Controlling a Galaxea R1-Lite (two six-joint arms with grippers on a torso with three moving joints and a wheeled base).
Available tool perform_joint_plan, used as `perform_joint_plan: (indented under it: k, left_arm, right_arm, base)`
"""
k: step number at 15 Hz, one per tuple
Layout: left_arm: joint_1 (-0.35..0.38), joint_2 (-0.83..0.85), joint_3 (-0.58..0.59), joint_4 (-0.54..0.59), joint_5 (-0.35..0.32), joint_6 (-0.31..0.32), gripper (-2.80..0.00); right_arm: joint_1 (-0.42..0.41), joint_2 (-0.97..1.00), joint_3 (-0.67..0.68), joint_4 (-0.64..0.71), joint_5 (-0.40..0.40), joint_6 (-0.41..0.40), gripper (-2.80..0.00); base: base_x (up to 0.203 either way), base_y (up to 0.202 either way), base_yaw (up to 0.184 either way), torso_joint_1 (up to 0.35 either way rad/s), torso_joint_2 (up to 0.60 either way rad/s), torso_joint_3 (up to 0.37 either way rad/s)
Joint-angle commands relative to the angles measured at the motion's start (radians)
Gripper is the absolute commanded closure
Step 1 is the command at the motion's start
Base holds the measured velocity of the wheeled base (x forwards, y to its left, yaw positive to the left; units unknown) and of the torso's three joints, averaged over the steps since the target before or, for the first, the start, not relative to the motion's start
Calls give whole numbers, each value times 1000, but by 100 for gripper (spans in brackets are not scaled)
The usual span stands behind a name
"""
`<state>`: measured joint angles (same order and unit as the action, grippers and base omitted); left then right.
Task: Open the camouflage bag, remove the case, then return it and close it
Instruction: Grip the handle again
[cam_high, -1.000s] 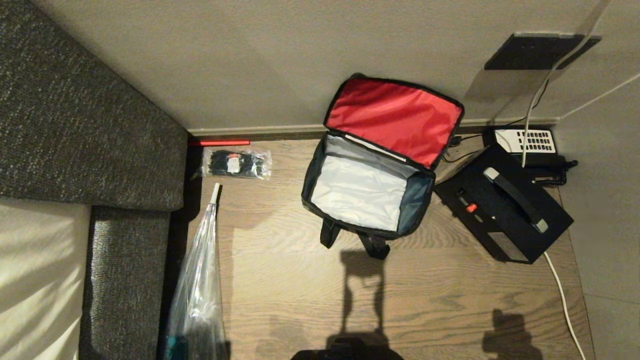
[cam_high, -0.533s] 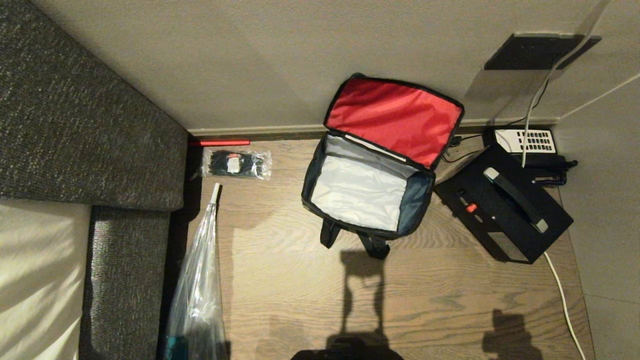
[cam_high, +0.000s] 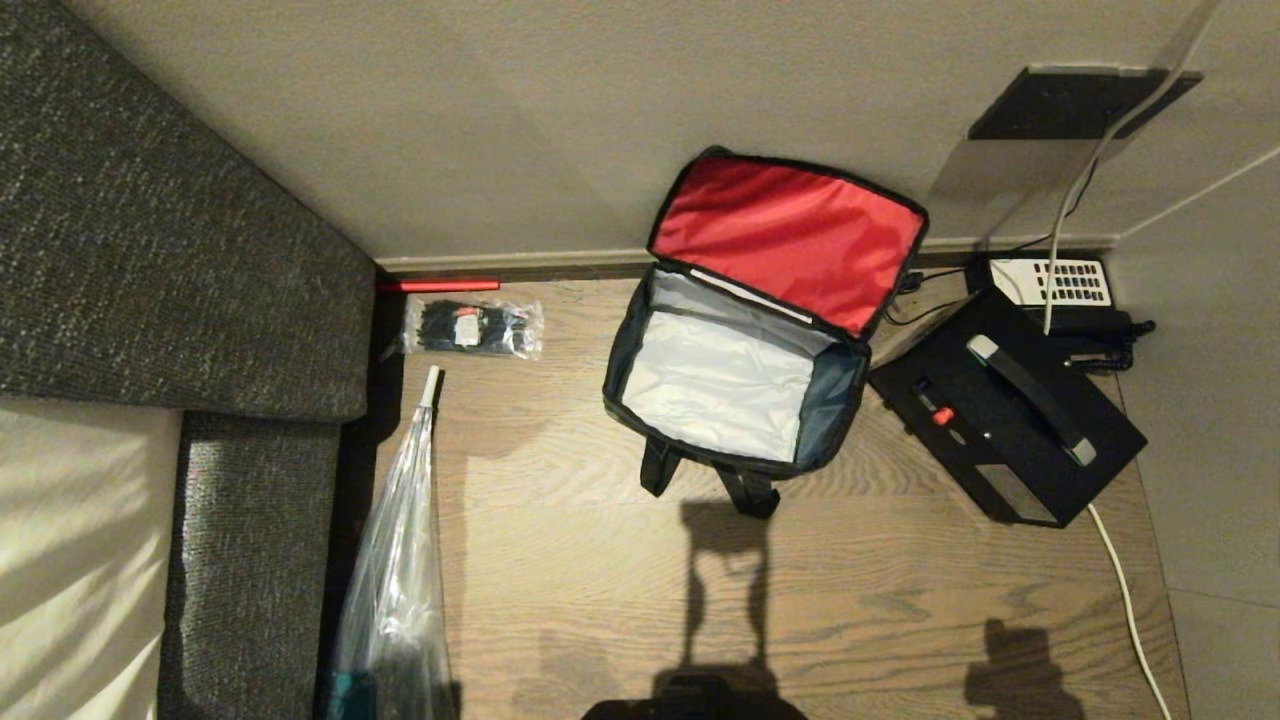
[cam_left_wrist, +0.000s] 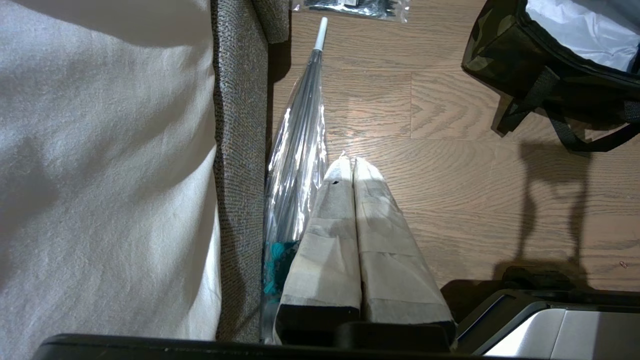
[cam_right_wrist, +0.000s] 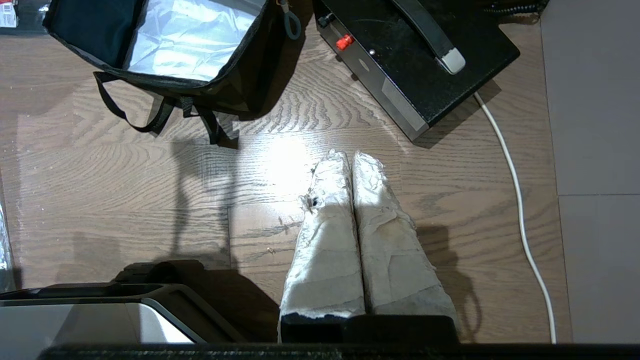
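Both our grippers are squeezed shut with nothing in them. Our left gripper (cam_left_wrist: 353, 161) hangs over the wood floor (cam_high: 800, 600), just beside the clear folded umbrella (cam_left_wrist: 300, 150). Our right gripper (cam_right_wrist: 351, 156) hangs over bare floor too.

The camouflage bag (cam_right_wrist: 235, 85) sits ahead of our right gripper and off to one side, its red lid (cam_high: 790, 235) flipped up against the wall. We see nothing inside it but silver lining. The case (cam_right_wrist: 420, 60) lies on the floor just ahead of our right gripper, on the other side, next to the bag.

What could go wrong? The white cord (cam_right_wrist: 520, 210) runs out from under the case, so lifting the case might snag it. The telephone (cam_high: 1050, 283) sits close behind, and we could bump it. The bag is soft, so pushing the case in might fold a wall or drop the lid early.
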<state>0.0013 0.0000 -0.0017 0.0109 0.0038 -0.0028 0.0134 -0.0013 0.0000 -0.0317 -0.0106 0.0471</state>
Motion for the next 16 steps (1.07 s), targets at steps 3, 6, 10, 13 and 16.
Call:
perform_joint_plan:
  k: [3,6,10,13,16]
  left_arm:
    - [0,-2,0,1,1,0,0]
    - [0,-2,0,0,1,0,0]
    - [0,-2,0,0,1,0,0]
    - [0,-2,0,0,1,0,0]
    - [0,-2,0,1,1,0,0]
  right_arm:
    - [0,0,12,-1,0,0,0]
    - [0,0,12,-1,0,0,0]
    - [0,0,13,-1,12,-89,0]
    - [0,0,2,31,15,-83,0]
    - [0,-2,-47,67,5,-62,0]
  base:
    - [0,0,0,0,0,0]
    - [0,0,0,0,0,0]
    - [0,0,0,0,0,0]
    - [0,0,0,0,0,0]
    - [0,0,0,0,0,0]
